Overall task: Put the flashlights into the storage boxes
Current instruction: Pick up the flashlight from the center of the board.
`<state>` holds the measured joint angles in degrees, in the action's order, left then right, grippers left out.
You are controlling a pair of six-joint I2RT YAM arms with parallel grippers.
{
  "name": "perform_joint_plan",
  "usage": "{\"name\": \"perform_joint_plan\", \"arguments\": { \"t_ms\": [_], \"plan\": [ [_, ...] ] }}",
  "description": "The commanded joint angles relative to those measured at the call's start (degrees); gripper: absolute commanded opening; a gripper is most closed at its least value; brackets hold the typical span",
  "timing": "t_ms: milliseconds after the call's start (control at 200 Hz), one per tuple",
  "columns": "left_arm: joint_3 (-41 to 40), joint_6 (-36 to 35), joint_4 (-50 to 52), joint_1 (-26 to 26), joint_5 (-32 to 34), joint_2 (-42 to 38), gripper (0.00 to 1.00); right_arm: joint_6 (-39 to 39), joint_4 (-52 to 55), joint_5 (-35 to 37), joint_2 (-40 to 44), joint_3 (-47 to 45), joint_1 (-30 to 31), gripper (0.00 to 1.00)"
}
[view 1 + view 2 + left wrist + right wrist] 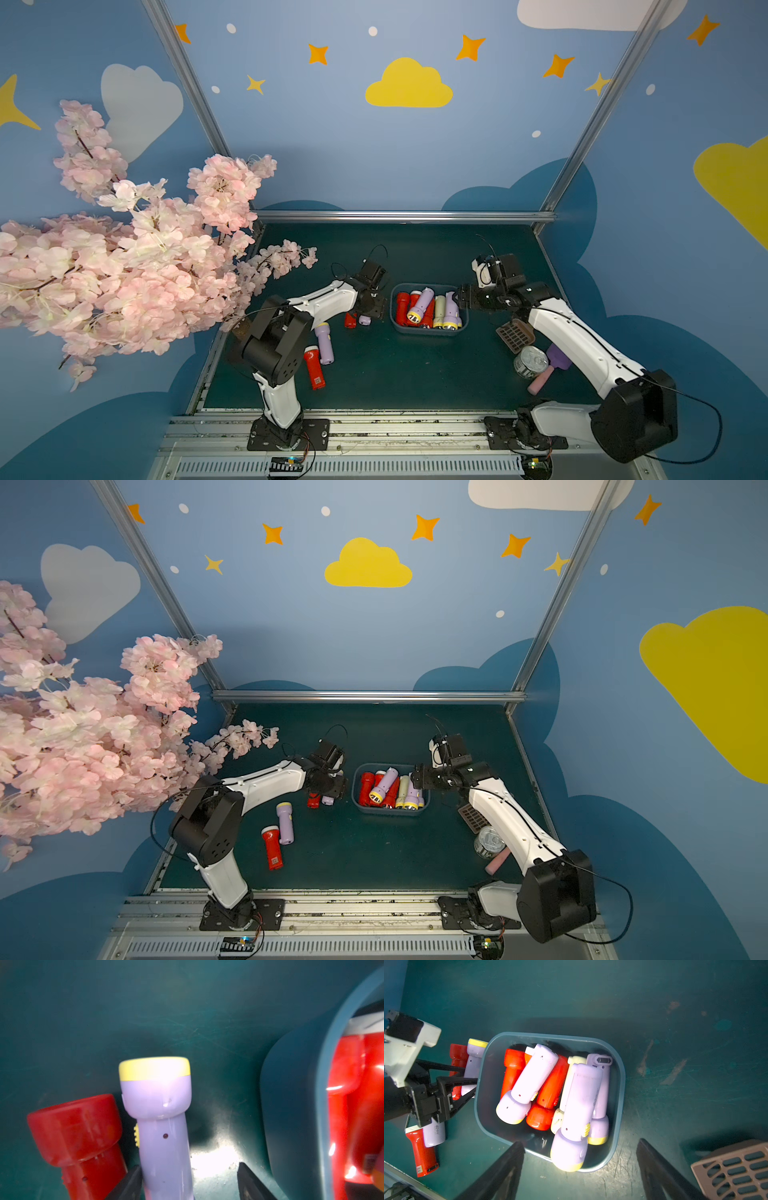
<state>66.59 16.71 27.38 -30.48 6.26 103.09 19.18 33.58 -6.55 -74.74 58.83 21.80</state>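
Your left gripper (189,1167): jaws partly open astride a lilac flashlight (158,1093) lying on the mat (83,1022) just beside the bin (291,1105); right gripper (580,1142): wide, empty, over the bin's edge. The bin holds several flashlights (550,1084). On the red flashlight (423,1147), a sticker (419,1168): square code, unreadable. Mat green, scratched; walls (374,166) blue, clouds and stars.

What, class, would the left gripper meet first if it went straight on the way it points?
Likely the lilac flashlight lying between the left gripper's fingers, then the mat; depth is unclear.
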Motion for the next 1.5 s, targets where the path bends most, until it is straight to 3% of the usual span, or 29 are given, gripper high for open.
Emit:
{"name": "perform_joint_plan", "arguments": {
  "t_ms": [0, 225, 811, 1071, 1492],
  "plan": [
    [-0.8, 0.0, 1.1, 0.1, 0.4, 0.8, 0.71, -0.1, -0.6, -0.2, -1.1, 1.6, -0.2, 0.86],
    [-2.4, 0.5, 0.2, 0.1, 0.5, 0.0, 0.69, 0.3, -0.6, -0.5, -1.2, 2.0, -0.2, 0.85],
    [-3.2, 1.1, 0.4, 0.4, -1.0, -0.8, 0.28, 0.8, 1.7, 0.0, 1.7, 1.7, -0.1, 0.86],
    [-3.1, 1.7, 2.3, 0.0, -1.3, -5.5, 0.23, 1.0, 1.7, -0.5, 2.9, 0.9, 0.0, 0.86],
    [0.6, 5.2, 5.7, -3.8, -4.3, -12.8, 0.24, 1.3, 1.8, -1.0, 6.6, -0.9, 0.1, 0.86]
  ]
}}
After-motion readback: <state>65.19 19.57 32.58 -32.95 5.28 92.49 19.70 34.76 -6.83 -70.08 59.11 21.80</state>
